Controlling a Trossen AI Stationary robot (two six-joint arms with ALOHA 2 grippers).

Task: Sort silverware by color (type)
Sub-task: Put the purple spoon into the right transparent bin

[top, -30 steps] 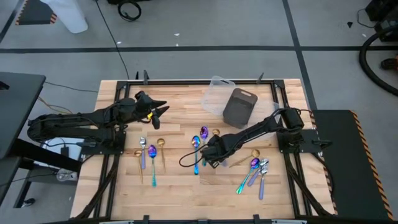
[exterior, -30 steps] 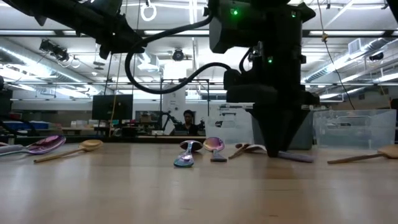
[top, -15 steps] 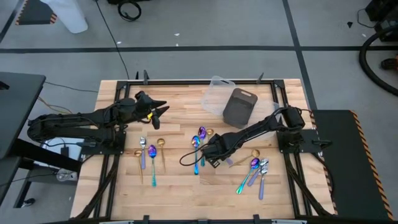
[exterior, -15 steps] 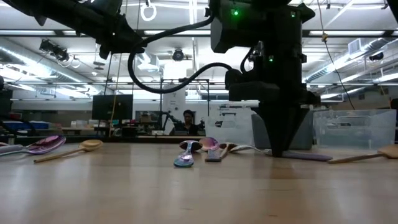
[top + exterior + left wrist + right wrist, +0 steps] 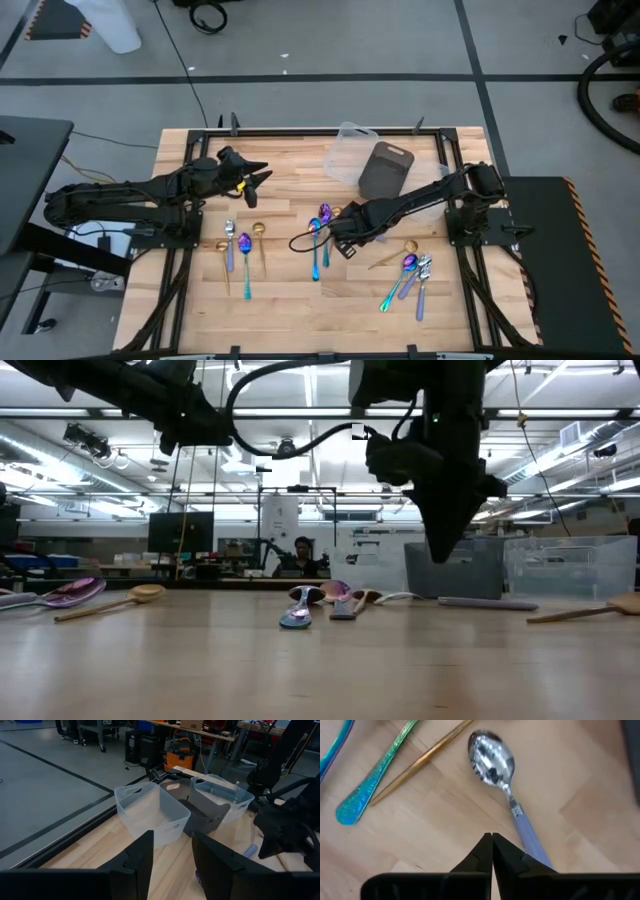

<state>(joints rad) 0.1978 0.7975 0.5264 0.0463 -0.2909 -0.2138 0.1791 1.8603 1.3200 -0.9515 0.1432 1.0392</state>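
my right end effector (image 5: pixel 492 840) pinched empty above silver spoon (image 5: pixel 492 760) | risk: closed tips nudge it into gold handle (image 5: pixel 422 760)

Spoons (image 5: pixel 322 228), iridescent/gold/silver, lie flat in 3 loose groups: left, centre, right.

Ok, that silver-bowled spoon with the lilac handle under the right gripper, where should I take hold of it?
Take the lilac handle just below the neck, from straight above, jaws set across it: the spoon lies flat, and the handle is slim and straight, with nothing touching either side. The right gripper is shut, so open first.
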